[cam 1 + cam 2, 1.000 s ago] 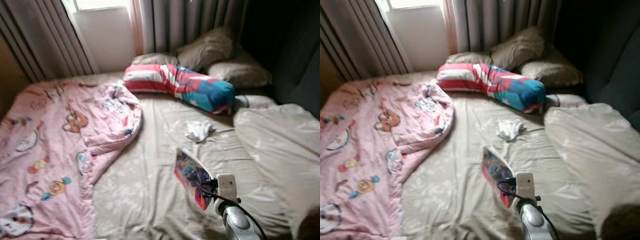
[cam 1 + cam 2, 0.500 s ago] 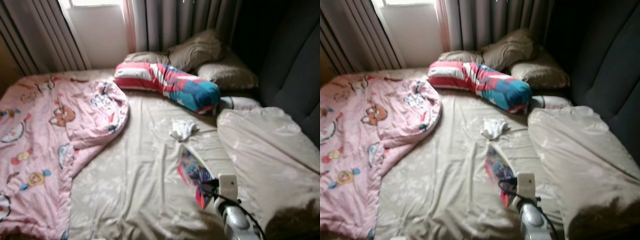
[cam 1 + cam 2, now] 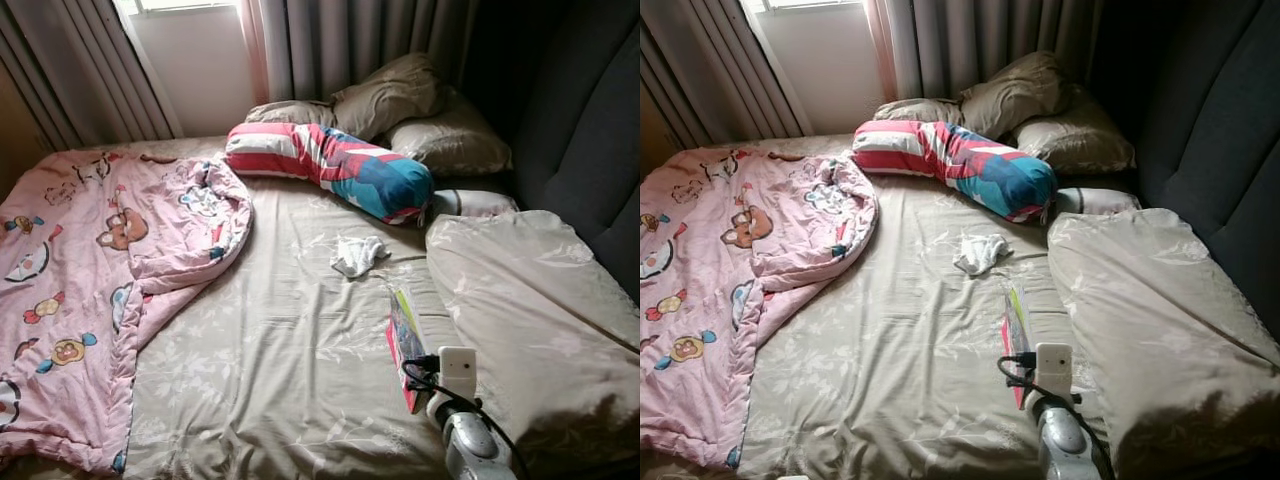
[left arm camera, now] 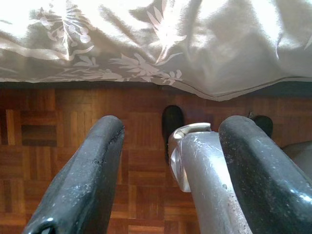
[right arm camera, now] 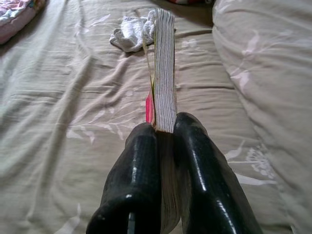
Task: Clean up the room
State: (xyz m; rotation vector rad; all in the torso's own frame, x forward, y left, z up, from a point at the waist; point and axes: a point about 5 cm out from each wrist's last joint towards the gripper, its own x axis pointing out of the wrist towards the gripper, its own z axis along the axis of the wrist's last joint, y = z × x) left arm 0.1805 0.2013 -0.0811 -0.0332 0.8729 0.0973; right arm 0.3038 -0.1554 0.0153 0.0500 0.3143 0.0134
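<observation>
Jaws of my right gripper (image 5: pixel 165 134) clench a book (image 5: pixel 164 68) edge-up above the bed (image 3: pixel 270 340); my left gripper (image 4: pixel 170 161) hangs released over the floor (image 4: pixel 58 146).

Before me: three beige pillows (image 3: pixel 440 140); one striped bolster (image 3: pixel 330 168); one pink quilt (image 3: pixel 90 270); one white cloth (image 3: pixel 357 254); one book (image 5: pixel 164 83).

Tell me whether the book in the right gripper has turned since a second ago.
Yes. The book in the right gripper showed its colourful cover before; now it stands edge-on, pointing toward the white cloth.
</observation>
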